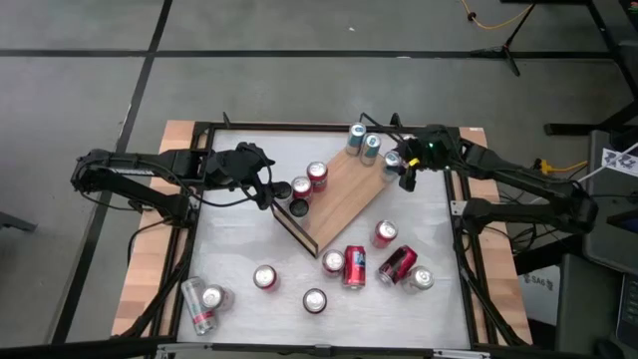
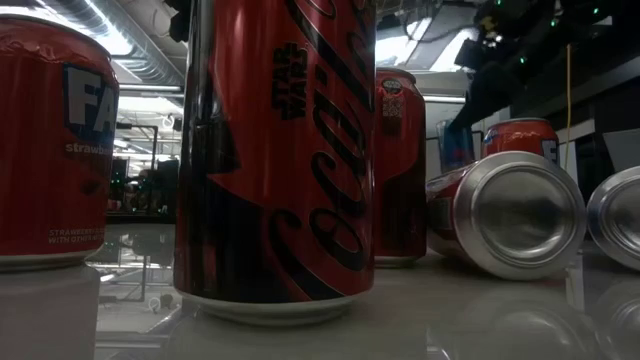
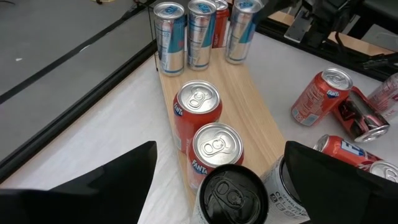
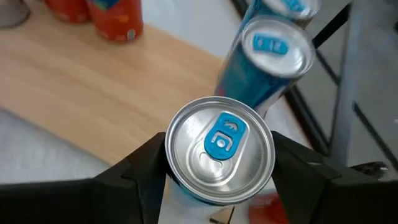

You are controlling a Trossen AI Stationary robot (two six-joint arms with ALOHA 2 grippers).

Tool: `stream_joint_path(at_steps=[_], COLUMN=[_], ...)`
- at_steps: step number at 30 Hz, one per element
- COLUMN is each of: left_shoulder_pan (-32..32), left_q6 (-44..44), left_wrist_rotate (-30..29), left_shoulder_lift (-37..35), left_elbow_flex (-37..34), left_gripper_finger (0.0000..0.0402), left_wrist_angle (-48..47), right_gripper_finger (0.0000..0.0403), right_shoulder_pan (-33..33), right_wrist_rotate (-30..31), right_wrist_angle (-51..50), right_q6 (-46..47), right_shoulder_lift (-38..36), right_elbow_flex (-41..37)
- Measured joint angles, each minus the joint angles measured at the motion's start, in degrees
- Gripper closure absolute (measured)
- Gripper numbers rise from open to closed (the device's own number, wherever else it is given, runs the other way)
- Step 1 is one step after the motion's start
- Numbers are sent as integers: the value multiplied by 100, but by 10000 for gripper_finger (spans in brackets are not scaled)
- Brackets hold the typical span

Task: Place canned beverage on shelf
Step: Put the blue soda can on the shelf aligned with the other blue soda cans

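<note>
One slim blue-tabbed can (image 4: 219,149) sits clamped between the right gripper's (image 4: 217,171) fingers at the far corner of the shelf (image 1: 344,194), which lies diagonally mid-table; its lower body is hidden. Two matching cans (image 1: 364,140) stand just beside it. Left gripper (image 3: 217,180) hovers spread and empty over the near end, above a black-topped can (image 3: 231,194) cut off by the frame.

You see even overhead light, ceiling glare on the table (image 2: 480,310), and the nearest can (image 2: 275,150) sharp.
</note>
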Motion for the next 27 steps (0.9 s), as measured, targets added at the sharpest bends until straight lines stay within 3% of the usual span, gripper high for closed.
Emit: stream_joint_path(at_steps=[10,20,27], left_shoulder_pan=[1,2,2], left_q6=[-21,-21,-19], left_wrist_rotate=[0,0,0], left_shoulder_lift=[0,0,0], left_elbow_flex=[0,0,0], left_gripper_finger=[56,56,56], left_wrist_angle=[37,42,41], right_gripper_finger=[171,170,148], right_shoulder_pan=[-459,-450,-448], right_wrist_rotate=[-609,-580,-555], right_wrist_angle=[513,661,659], right_q6=[-215,-315,-318], right_shoulder_lift=[84,86,89], right_elbow_flex=[-251,-307,-310])
